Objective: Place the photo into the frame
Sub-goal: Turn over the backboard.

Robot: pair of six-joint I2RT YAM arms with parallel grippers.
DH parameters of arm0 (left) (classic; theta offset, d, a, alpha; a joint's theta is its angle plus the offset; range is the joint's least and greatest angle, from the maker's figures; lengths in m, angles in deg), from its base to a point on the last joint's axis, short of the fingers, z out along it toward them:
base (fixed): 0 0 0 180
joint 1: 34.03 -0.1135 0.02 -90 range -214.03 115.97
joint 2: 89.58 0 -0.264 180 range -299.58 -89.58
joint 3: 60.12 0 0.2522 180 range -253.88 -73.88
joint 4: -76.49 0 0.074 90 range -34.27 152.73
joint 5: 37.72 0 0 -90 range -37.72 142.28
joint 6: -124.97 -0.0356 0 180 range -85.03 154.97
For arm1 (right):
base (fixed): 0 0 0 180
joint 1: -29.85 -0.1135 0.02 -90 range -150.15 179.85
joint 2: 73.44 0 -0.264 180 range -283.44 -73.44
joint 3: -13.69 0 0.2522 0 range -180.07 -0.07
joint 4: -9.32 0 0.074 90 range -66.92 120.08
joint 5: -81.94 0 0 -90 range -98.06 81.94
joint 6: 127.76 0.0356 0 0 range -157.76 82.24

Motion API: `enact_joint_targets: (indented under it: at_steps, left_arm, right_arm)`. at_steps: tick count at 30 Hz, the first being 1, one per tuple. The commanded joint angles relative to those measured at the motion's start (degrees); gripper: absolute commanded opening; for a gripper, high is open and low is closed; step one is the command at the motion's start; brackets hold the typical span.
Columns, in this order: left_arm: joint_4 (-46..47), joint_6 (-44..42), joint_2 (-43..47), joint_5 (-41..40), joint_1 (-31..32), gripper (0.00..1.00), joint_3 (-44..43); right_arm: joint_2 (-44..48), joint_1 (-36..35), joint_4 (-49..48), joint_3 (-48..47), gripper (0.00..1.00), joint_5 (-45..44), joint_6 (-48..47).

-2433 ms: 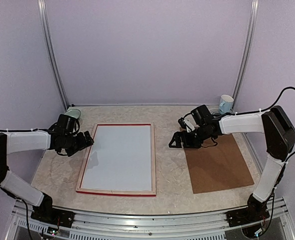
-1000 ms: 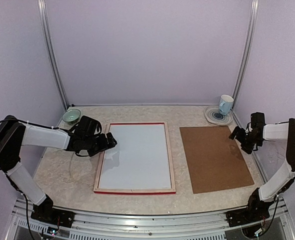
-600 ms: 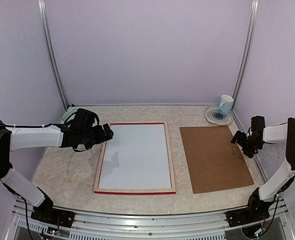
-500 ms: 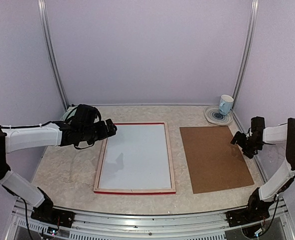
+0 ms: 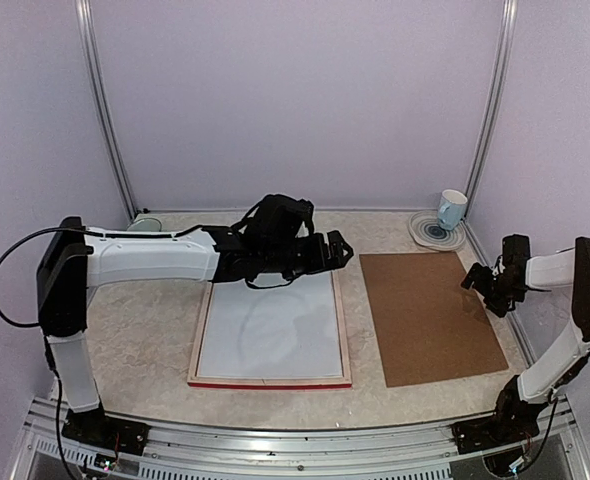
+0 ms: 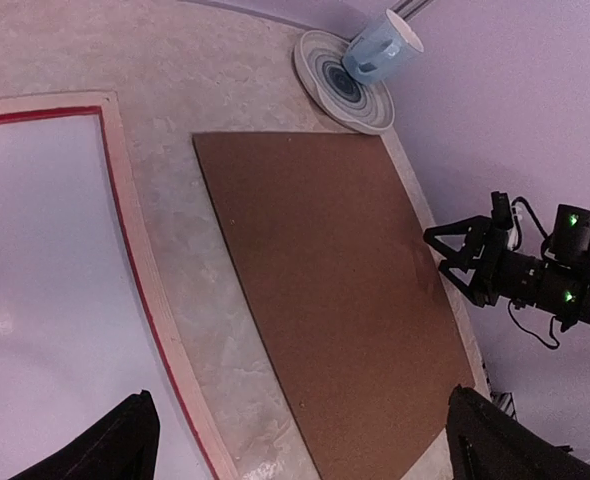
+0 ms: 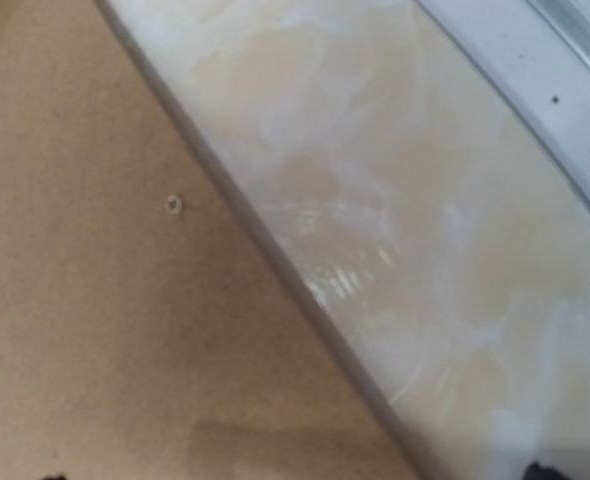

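frame [image 5: 341, 335] lies back-up mid-table: pale wood rim, thin red edge along the near side; a white sheet fills it, probably the photo [image 5: 270, 335] face-down, print side not visible; left claw [image 5: 338, 250] hangs over the frame's far right corner, jaws spread fully, holding nothing; right claw [image 5: 479, 279] is also spread wide and empty, at the right edge of the brown board [image 5: 430, 315], well apart from the frame
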Motion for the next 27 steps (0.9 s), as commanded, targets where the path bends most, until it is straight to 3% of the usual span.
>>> enact_joint_targets:
  at_steps: [1,11,16,27]
  left_arm:
    - [-4.37,3.0,-10.25,0.98,2.31,0.99,-10.1]
    - [-8.36,3.02,-24.02,3.44,5.63,0.99,-26.57]
    - [-8.15,3.01,-28.33,6.34,6.68,0.99,-29.84]
    - [-11.44,4.53,-35.96,4.01,7.35,0.99,-34.26]
  right_arm:
    - [1.3,0.69,-0.21,1.51,0.99,1.19,-0.19]
    - [1.33,0.64,-1.23,2.12,0.99,2.65,0.13]
    - [0.72,0.67,-2.25,2.77,0.99,3.97,0.43]
    - [1.51,0.58,-3.32,4.39,0.99,4.78,0.52]
